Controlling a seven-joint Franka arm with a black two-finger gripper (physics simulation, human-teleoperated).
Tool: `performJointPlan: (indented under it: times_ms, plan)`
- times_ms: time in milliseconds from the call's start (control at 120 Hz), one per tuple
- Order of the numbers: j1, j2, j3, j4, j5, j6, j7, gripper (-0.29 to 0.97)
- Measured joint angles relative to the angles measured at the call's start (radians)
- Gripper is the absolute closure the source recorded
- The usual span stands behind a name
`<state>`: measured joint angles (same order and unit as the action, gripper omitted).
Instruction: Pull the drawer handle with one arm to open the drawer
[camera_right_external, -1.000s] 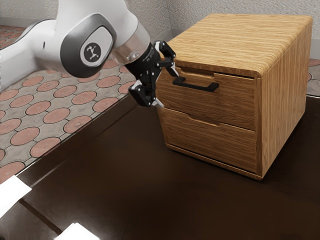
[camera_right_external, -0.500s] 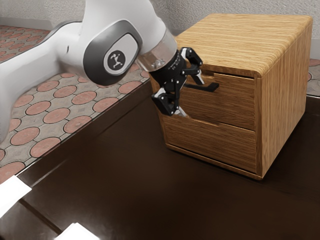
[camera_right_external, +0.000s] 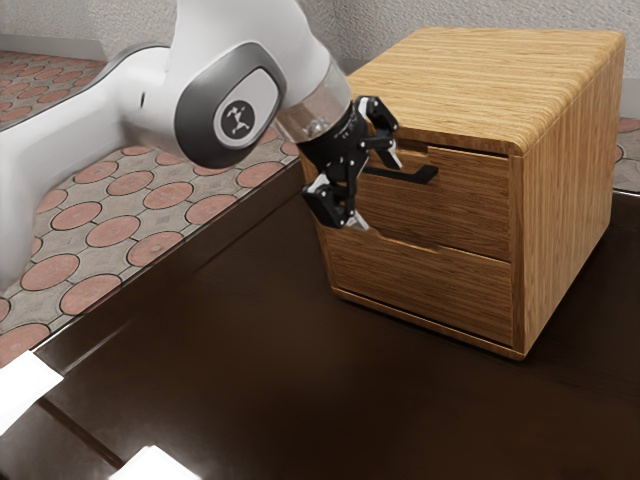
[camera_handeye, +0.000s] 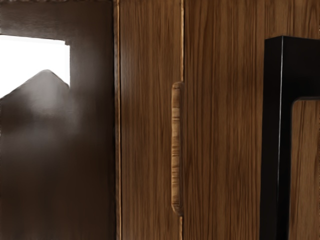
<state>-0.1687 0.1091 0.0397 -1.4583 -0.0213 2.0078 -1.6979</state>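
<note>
A wooden cabinet with two drawers stands on the dark table. The top drawer carries a black bar handle and sits flush with the cabinet front. My gripper is at the handle's end nearer the exterior view's left. It is open, one finger above the bar and one below, close to the drawer front. In the wrist view the black handle runs beside the seam and finger notch between the two drawer fronts.
The lower drawer has no handle, just a notch. White flat pieces lie at the table's near edge on the exterior view's left. Beyond the table is a floor of red circles.
My arm has swung toward the exterior view's right, bringing the open gripper from beside the cabinet to the handle's end. The drawer has not moved.
</note>
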Motion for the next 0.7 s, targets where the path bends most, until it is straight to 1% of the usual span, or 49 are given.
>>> performJointPlan:
  times_ms: [158, 467, 617, 700]
  plan:
    - [0.010, 0.018, -0.001, 0.022, 0.000, 0.000, 0.000, 0.00]
    - [-0.005, 0.045, -0.002, 0.034, -0.001, -0.001, -0.003, 0.01]
    - [0.001, 0.045, -0.002, 0.028, -0.001, -0.003, -0.005, 0.09]
    - [0.002, 0.041, -0.001, 0.028, 0.000, -0.007, -0.006, 0.17]
